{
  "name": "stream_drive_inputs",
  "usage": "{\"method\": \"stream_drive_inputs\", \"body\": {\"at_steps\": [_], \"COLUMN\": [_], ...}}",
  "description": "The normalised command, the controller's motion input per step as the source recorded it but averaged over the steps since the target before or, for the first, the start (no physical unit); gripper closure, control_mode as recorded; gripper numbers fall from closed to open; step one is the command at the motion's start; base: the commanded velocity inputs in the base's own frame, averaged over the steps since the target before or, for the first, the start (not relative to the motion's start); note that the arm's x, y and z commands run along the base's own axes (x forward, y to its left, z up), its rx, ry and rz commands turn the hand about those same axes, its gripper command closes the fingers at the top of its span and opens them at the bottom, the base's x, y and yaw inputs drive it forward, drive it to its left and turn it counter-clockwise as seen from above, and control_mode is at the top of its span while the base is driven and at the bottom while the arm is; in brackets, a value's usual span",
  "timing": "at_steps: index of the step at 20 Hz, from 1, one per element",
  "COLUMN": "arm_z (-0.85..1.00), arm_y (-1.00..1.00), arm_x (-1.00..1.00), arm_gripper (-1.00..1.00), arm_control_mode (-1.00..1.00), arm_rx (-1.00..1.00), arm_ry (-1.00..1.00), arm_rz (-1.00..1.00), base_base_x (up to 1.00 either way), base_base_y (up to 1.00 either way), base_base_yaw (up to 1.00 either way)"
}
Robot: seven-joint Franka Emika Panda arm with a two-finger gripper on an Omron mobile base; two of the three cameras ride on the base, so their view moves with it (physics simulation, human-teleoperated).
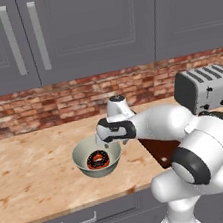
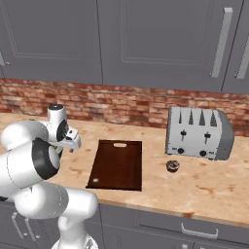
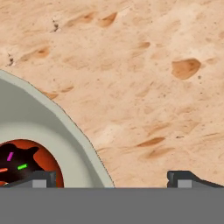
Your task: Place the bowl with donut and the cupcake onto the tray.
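The pale grey-white bowl [image 1: 84, 155] stands on the counter with the chocolate-glazed, sprinkled donut [image 1: 97, 159] inside it. My gripper [image 1: 104, 144] hangs open over the bowl's right rim. In the hand view the bowl's wall [image 3: 65, 131] runs between my two fingertips [image 3: 37, 178]: one is above the donut [image 3: 22, 164], the other above bare counter, with the gripper [image 3: 111, 180] holding nothing. The dark reddish-brown tray [image 2: 118, 164] lies to the bowl's right. The cupcake [image 2: 172, 166] sits on the counter right of the tray. My arm hides the bowl in the right base view.
A grey toaster [image 2: 197, 132] stands against the brick wall behind the cupcake. Grey cabinets hang above the counter. The counter's front edge [image 1: 68, 211] runs just below the bowl. A corner of the tray [image 1: 157, 149] shows behind my arm.
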Motion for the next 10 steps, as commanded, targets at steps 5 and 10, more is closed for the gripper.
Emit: {"method": "stream_drive_inputs", "body": {"at_steps": [5,10], "arm_z": [0.0,0.0], "arm_y": [0.0,0.0], "arm_x": [0.0,0.0], "arm_gripper": [-1.0,1.0], "arm_control_mode": [-1.0,-1.0], "arm_rx": [0.0,0.0], "arm_ry": [0.0,0.0], "arm_rz": [0.0,0.0], "base_base_x": [0.0,0.0], "base_base_y": [0.0,0.0], "base_base_yaw": [0.0,0.0]}}
